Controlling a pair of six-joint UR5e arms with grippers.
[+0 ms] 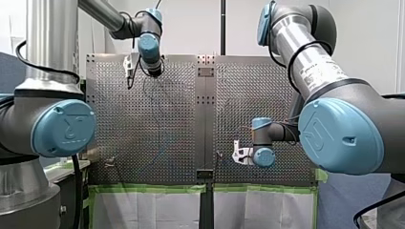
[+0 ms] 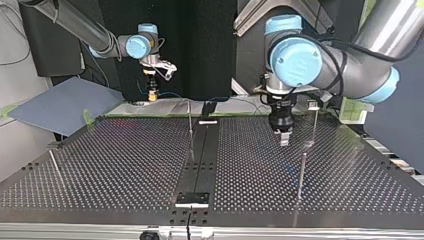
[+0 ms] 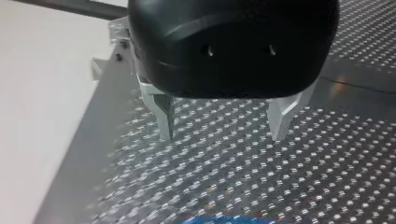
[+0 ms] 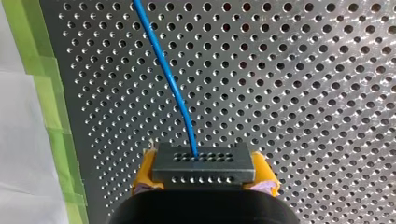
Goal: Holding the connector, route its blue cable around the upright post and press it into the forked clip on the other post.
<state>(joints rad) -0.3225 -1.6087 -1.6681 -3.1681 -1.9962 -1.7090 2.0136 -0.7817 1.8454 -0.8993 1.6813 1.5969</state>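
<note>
My right gripper (image 4: 204, 175) is clamped on a dark grey rectangular connector (image 4: 204, 163) with rows of small holes, its yellow pads (image 4: 145, 171) pinching the two short ends. It is held over the perforated metal table (image 4: 303, 93), close to the edge lined with green tape (image 4: 51, 116). The thin blue cable (image 4: 170, 81) leaves the connector's face and runs ahead across the table. It looks light and limp, so I judge it best steered from the rigid connector body under gentle tension. My left gripper (image 3: 223, 134) hangs wide open and empty over the table.
</note>
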